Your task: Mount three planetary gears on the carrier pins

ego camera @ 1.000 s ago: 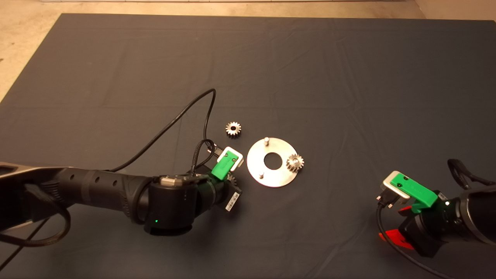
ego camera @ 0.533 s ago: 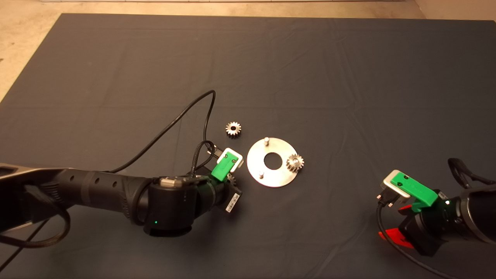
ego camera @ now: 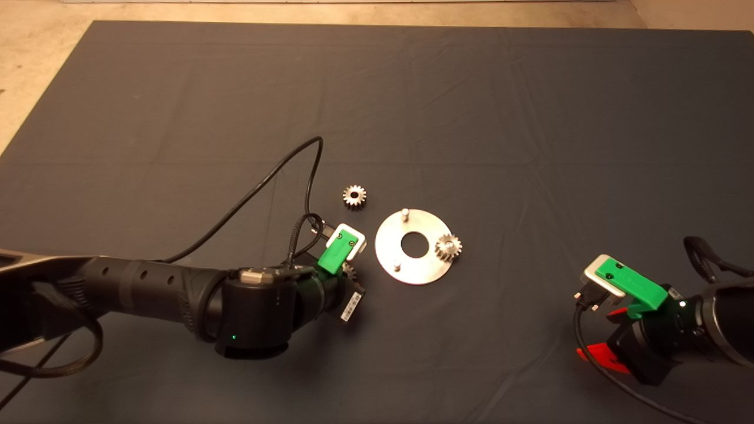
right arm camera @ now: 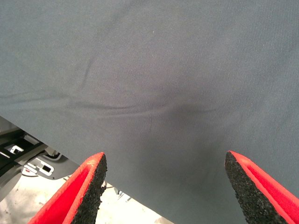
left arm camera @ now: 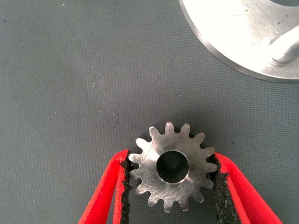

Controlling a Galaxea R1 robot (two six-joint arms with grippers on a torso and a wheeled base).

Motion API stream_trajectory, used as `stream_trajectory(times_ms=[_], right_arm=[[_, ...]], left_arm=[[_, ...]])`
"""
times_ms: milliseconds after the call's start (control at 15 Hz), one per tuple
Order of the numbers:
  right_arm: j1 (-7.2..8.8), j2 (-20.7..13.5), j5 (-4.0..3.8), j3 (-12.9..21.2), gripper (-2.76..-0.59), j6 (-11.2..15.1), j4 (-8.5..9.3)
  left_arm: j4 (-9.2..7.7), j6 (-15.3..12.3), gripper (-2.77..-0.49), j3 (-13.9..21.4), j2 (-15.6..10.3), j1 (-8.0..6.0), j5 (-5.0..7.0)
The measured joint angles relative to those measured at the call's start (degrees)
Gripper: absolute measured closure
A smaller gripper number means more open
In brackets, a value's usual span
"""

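Gear (left arm camera: 173, 166) is lying flat on the mat (ego camera: 177, 118), bore up, between the L gripper (left arm camera: 170, 186) pads, which are touching its teeth on both sides, gripping it. Disc (ego camera: 415, 245) is sitting just beside it, w/ the nearest bare pin (ego camera: 397, 265) toward the disc side. 1 gear (ego camera: 449, 247) is sitting on its pin; 1 gear (ego camera: 354, 195) is lying loose nearby. R gripper (right arm camera: 166, 186) is idling half open at the mat edge.

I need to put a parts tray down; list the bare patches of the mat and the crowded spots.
Bare: the mat beyond the loose gear, and the stretch between the carrier disc and the right gripper. Crowded: left of the disc, where the left gripper pinches a gear and its cable loops.
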Motion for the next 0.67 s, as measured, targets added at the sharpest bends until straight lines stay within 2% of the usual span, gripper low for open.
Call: stream_trajectory(times_ms=[267,333,400,467,600,667], right_arm=[[0.2,0.0,0.0,0.0,-1.86,0.0,0.11],[0.2,0.0,-0.01,0.0,-1.86,0.0,0.14],[0.2,0.0,0.0,0.0,-1.86,0.0,0.15],[0.2,0.0,0.02,0.0,-1.86,0.0,0.16],[0.2,0.0,0.0,0.0,-1.86,0.0,0.16],[0.2,0.0,0.04,0.0,-1.86,0.0,0.17]], left_arm=[[-0.52,-0.5,-0.88,1.1,0.2,-0.02,0.46],[-1.67,-0.8,-0.83,1.2,0.4,-0.11,0.44],[-3.95,-1.1,-0.82,1.3,0.5,-0.78,0.46],[-5.39,-1.2,-0.82,1.4,0.5,-1.86,0.48],[-5.85,-1.6,-0.75,1.7,0.8,-3.39,0.56],[-5.87,-2.4,-0.75,2.0,1.1,-3.68,0.59]])
